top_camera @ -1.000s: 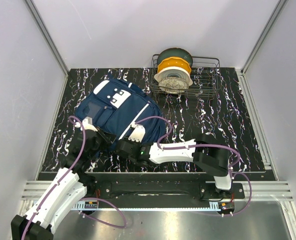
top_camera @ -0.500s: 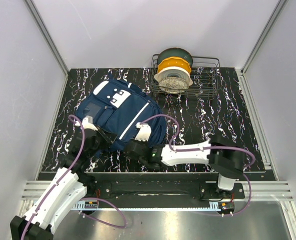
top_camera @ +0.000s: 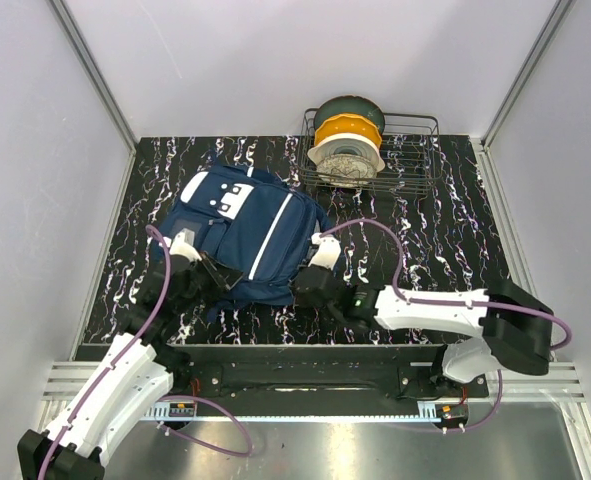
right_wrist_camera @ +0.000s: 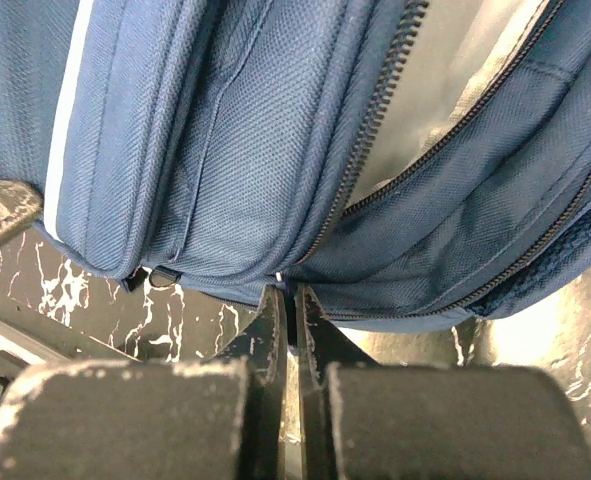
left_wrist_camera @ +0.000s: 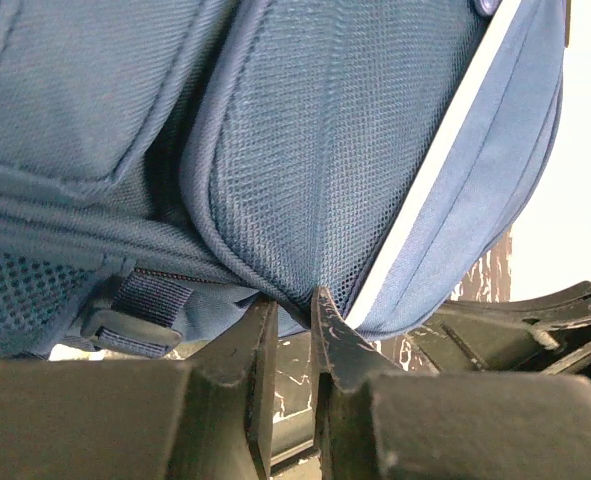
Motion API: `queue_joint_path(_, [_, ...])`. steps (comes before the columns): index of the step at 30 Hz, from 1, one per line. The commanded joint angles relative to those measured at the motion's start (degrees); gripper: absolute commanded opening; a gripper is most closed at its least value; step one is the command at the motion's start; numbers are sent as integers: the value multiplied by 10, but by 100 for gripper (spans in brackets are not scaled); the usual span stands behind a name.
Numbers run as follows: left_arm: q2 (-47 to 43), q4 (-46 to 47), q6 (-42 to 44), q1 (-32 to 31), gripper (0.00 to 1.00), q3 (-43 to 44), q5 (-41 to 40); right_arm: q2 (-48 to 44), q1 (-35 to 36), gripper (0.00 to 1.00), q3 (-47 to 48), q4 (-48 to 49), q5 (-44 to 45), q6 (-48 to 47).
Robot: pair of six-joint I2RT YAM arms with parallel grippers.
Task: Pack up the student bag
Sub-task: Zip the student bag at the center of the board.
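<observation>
The student bag (top_camera: 245, 215), navy with white patches and a thin white stripe, lies flat on the left half of the table. My left gripper (top_camera: 218, 283) is at its near-left edge. In the left wrist view the left gripper (left_wrist_camera: 293, 300) is shut on a fold of the student bag (left_wrist_camera: 325, 150) beside the stripe. My right gripper (top_camera: 303, 283) is at the bag's near-right edge. In the right wrist view the right gripper (right_wrist_camera: 287, 292) is shut on the rim of the student bag (right_wrist_camera: 235, 150), just below an open zip with pale lining (right_wrist_camera: 445, 90) showing.
A wire basket (top_camera: 415, 165) at the back right holds upright dishes (top_camera: 347, 145), green, orange and white. The black marbled table (top_camera: 445, 240) is bounded by white walls on three sides. The arm bases and cables sit along the near edge.
The right gripper shut at the bag's near edge and moved right. The bag's right side was drawn out with it and now lies flatter and wider. The left gripper stayed put.
</observation>
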Motion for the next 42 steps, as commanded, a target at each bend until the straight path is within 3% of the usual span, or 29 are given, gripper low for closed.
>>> queue_joint_path(1, [-10, -35, 72, 18, 0, 28, -50, -63, -71, 0, -38, -56, 141, -120])
queue_joint_path(2, [-7, -36, 73, 18, 0, 28, -52, -69, -71, 0, -40, -45, 134, -167])
queue_joint_path(7, [-5, -53, 77, 24, 0, 42, -60, -96, -72, 0, -44, -28, 154, -225])
queue_joint_path(9, [-4, -57, 82, 27, 0, 49, -76, -115, -86, 0, -56, -8, 73, -242])
queue_joint_path(10, [-3, -58, 83, 29, 0, 49, -77, -138, -101, 0, -61, 1, -34, -232])
queue_joint_path(11, [0, -56, 83, 30, 0, 50, -76, -149, -109, 0, -63, 4, -65, -217])
queue_joint_path(15, [13, -36, 77, 34, 0, 50, -66, -160, -110, 0, -61, -11, -170, -146])
queue_joint_path(19, [19, -14, 74, 35, 0, 49, -48, -143, -110, 0, -51, -33, -212, -115])
queue_joint_path(21, [21, -5, 70, 36, 0, 44, -27, -128, -110, 12, -49, -10, -233, -92])
queue_joint_path(22, [23, 3, 69, 36, 0, 43, -19, -120, -109, 27, -46, 2, -270, -68])
queue_joint_path(24, [25, 8, 62, 36, 0, 42, 6, -89, -103, 38, -28, 24, -297, -34])
queue_joint_path(26, [26, 12, 53, 35, 0, 41, 25, -67, -74, 48, -14, 53, -291, 11])
queue_joint_path(29, [22, 20, 48, 36, 0, 46, 60, -26, -21, 55, 11, 77, -245, 43])
queue_joint_path(37, [13, -12, 37, 36, 0, 102, 98, 39, -7, 61, 28, 120, -187, 112])
queue_joint_path(42, [12, -30, 51, 36, 0, 116, 93, 63, -12, 60, 65, 68, -145, 105])
